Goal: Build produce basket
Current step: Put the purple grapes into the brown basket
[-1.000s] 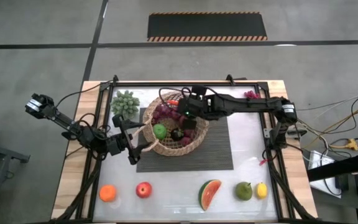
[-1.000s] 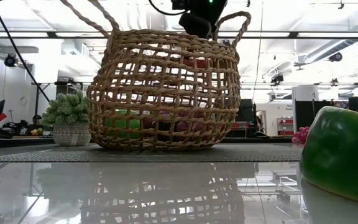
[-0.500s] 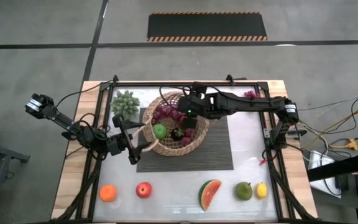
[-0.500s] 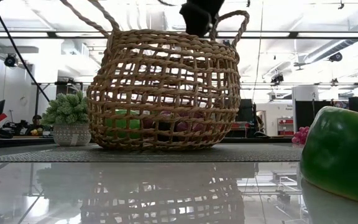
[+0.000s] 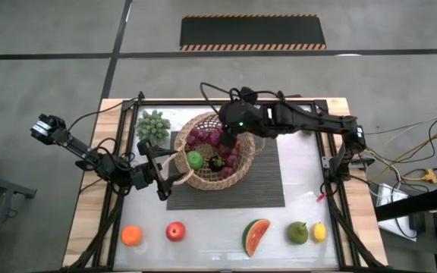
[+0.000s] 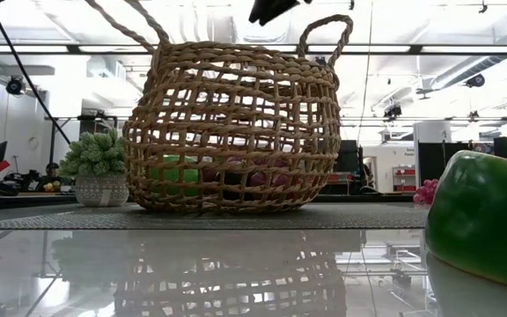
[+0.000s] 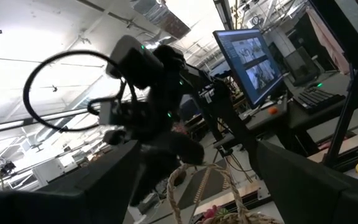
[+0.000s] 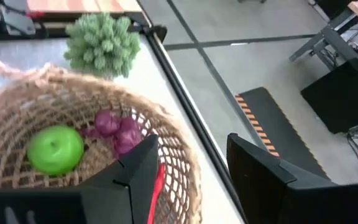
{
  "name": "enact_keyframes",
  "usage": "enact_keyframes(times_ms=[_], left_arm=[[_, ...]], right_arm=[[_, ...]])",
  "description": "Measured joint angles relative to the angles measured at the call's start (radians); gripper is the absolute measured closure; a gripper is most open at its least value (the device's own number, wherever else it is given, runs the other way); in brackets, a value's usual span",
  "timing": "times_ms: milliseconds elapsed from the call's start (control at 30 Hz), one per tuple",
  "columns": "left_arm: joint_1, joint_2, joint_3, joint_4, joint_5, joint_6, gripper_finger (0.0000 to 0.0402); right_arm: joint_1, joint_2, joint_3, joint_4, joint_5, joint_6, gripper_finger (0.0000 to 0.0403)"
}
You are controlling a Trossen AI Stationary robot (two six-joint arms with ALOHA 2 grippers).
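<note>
Risking a snag: hovering with the right gripper [image 5: 231,140] just over the basket [image 5: 212,150] at its 1 o'clock rim, near a loop handle [image 6: 324,31]; catching it while pulling away could be tipping the basket. Jaws standing partly apart, gripping nothing visible. Sitting at desk [image 5: 309,189] centre on a dark mat [image 5: 264,186], holding a green apple [image 5: 194,160] and grapes [image 5: 205,137]. Waiting at 9 o'clock of the basket, left gripper [image 5: 167,176] with jaws wide and empty, crowding that side. Lying along the 6 o'clock edge: orange [image 5: 131,236], red apple [image 5: 175,231], watermelon slice [image 5: 256,236], pear [image 5: 297,232], lemon [image 5: 319,232]. Standing at 10 o'clock, a potted plant [image 5: 152,126].
</note>
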Motion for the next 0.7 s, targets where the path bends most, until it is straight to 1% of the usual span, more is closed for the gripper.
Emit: enact_keyframes(times_ms=[133, 267, 400, 533, 700], left_arm=[[0.0, 0.0, 0.0, 0.0, 0.0, -0.001, 0.0096], [0.0, 0.003, 0.0, 0.0, 0.0, -0.001, 0.0096], [-0.001, 0.003, 0.001, 0.0, 0.0, -0.003, 0.0096], [-0.001, 0.006, 0.002, 0.0, 0.0, -0.003, 0.0096], [-0.001, 0.006, 0.002, 0.0, 0.0, -0.003, 0.0096]], right_arm=[[-0.009, 0.0, 0.074, -0.056, 0.01, 0.003, 0.0225], [-0.076, -0.001, 0.151, -0.146, 0.014, 0.045, 0.0225], [-0.185, -0.001, 0.193, -0.25, 0.006, 0.107, 0.0225], [-0.324, -0.001, 0.191, -0.352, 0.003, 0.177, 0.0225], [-0.48, 0.0, 0.166, -0.38, 0.052, 0.178, 0.0225]])
